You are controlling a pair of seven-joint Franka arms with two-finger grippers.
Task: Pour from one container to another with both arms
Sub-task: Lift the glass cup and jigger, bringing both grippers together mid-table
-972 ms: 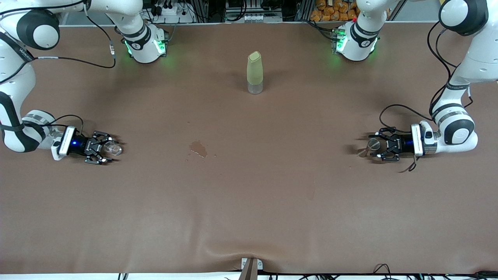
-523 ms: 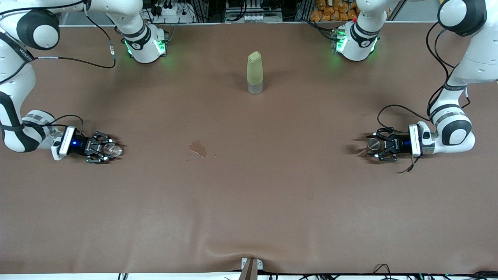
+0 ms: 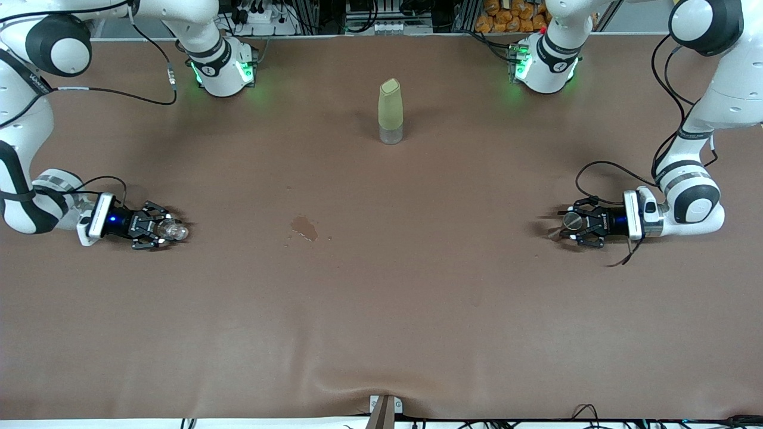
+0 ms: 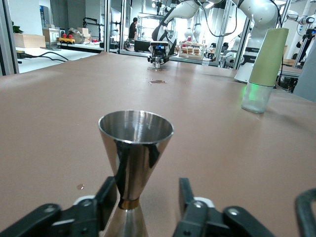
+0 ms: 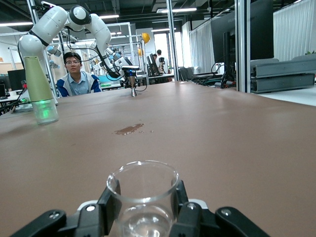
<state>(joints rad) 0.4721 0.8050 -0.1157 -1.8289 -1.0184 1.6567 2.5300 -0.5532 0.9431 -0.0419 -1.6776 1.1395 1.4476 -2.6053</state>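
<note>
The right end effector (image 3: 166, 229) lies low and level at the right arm's end of the worktop (image 3: 417, 310), clenched on the tiny clear glass cup (image 3: 173, 229). In the right wrist view both black fingers (image 5: 110, 205) press against the cup's sides. The cup stands upright with its round rim open.

The left end effector (image 3: 570, 225) lies equally low at the left arm's end of the worktop, set around the silvery metal jigger (image 3: 573, 221). It is not clamped. The left wrist view shows one finger (image 4: 105, 196) against the jigger's narrow waist and the other standing just apart from it. The jigger is upright on the brown cover.

Lettering runs along the black band on the right arm's upper link (image 3: 37, 80), too small to read.

Between the two end effectors the brown worktop lies bare and wide, broken only by a small wet stain (image 3: 304, 227) nearer the right end effector than the left. The olive-green bottle (image 3: 390, 119) with a clear base stands well apart from both, toward the arm bases and about midway between them. A fold rumples the cover (image 3: 357, 387) at the edge nearest the front camera.

Only the wrist views show each cup's rim from the side, and each shows the other end effector small in the distance. The right wrist view also shows a man in glasses (image 5: 75, 79) seated past the worktop's end.
</note>
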